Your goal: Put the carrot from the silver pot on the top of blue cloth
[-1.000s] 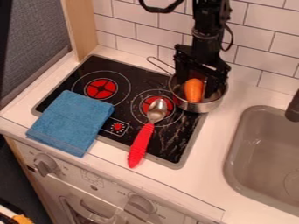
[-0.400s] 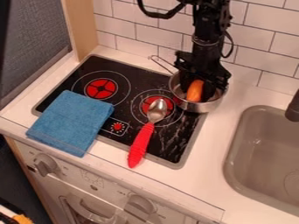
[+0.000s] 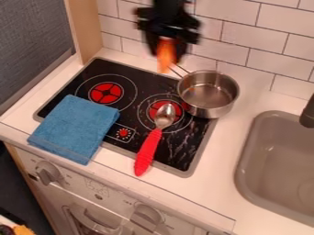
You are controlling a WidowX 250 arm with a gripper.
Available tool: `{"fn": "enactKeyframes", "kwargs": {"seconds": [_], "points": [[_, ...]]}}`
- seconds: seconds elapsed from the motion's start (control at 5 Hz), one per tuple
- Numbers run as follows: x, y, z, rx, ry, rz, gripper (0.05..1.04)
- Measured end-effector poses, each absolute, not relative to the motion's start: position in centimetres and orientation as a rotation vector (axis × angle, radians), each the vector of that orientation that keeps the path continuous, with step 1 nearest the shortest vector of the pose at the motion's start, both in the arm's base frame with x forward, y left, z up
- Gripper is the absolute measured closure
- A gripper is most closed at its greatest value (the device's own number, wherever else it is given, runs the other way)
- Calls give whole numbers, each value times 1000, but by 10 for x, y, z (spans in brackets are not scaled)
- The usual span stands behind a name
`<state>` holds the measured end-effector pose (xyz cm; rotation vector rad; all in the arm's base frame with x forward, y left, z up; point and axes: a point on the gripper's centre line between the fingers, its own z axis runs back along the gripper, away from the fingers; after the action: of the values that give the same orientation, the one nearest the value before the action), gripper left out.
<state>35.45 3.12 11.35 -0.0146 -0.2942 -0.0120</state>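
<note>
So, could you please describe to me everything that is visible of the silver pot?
The silver pot looks like shiny metal: round, open, with upright walls and a smooth bottom. It is empty inside. Its thin double-wire handle points to the back left, the far end partly hidden near the carrot. The pot stands upright at the back right corner of the black stovetop. Neither the carrot nor the spoon touches its body.
</note>
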Motion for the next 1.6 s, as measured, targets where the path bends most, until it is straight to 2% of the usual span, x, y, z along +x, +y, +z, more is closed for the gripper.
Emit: {"fn": "enactKeyframes", "kwargs": {"seconds": [0.4, 0.6, 0.8, 1.0, 1.2, 1.4, 1.6], "points": [[267, 99, 70, 23, -173, 68, 451], [252, 114, 56, 54, -152, 58, 451], [251, 122, 44, 75, -130, 58, 451], [249, 123, 35, 77, -103, 59, 375], [250, 125, 31, 81, -87, 52, 113], [250, 126, 31, 86, -86, 45, 75], [249, 124, 32, 81, -79, 40, 82]]}}
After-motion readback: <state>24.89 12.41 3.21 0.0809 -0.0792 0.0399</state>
